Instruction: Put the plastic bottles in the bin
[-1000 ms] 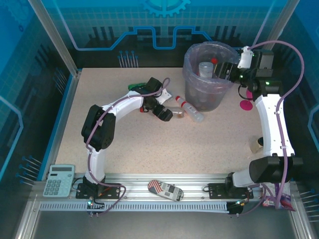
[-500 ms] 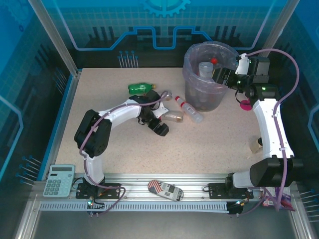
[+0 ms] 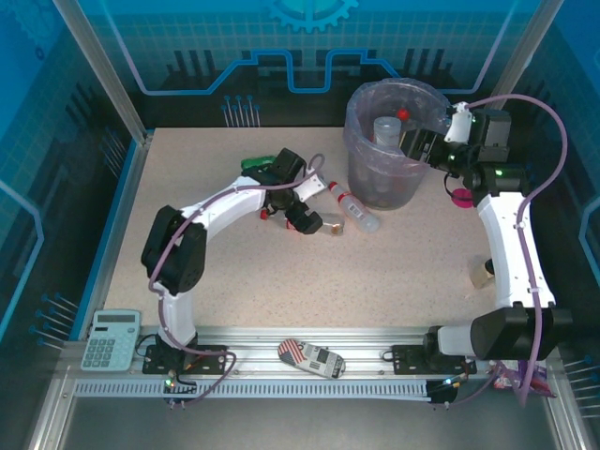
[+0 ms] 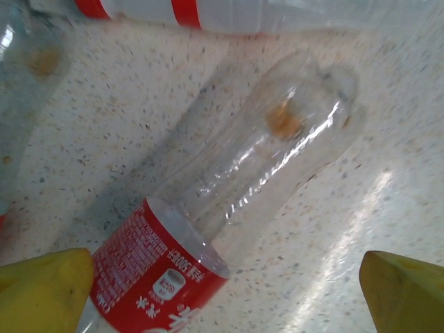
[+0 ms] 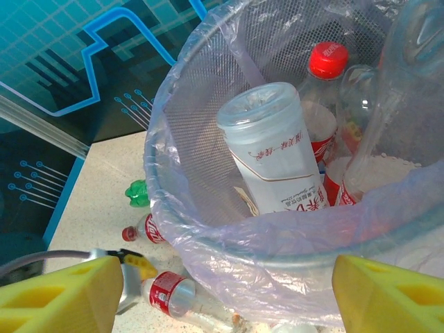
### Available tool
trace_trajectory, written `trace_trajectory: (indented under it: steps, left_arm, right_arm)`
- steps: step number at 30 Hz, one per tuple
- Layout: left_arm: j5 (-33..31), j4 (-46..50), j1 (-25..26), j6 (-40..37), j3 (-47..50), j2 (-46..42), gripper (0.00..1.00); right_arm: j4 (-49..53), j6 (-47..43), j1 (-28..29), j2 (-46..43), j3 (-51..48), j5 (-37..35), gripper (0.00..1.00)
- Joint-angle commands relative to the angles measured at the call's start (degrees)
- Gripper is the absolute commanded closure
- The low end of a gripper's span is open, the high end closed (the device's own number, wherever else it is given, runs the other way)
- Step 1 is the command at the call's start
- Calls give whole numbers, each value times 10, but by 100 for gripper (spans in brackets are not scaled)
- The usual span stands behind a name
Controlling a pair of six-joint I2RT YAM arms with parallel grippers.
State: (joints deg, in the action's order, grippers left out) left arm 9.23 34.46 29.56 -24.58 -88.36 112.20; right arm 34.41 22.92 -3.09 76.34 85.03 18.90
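My left gripper (image 4: 223,295), jaws wide apart, hovers above a clear red-labelled plastic bottle (image 4: 263,166) lying on the speckled table (image 4: 139,90), while my right gripper (image 5: 225,298), also apart and empty, faces the round grey lilac-bagged bin (image 5: 208,229) holding other bottles (image 5: 274,156).

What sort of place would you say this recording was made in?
Probably a robot test cell in a lab: the left arm and right arm are bolted to an aluminium rail at a speckled table, blue printed panels wall it in, and a lined bin with plastic bottles looks staged.
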Motion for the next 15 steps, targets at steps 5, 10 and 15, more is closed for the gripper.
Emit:
trace_trajectory:
  steps: [5,10,15]
  left_arm:
    - [6,30,-6,-72,-22,50,1]
    - [-3,11,-5,-57,34,27,2]
    - [-18,-7,2,-34,79,8,9]
  right_arm:
    - [16,-7,-16,-36,-15,4,20]
    - [4,0,-16,-36,-28,7,20]
    - [-12,11,-16,-33,-36,20,20]
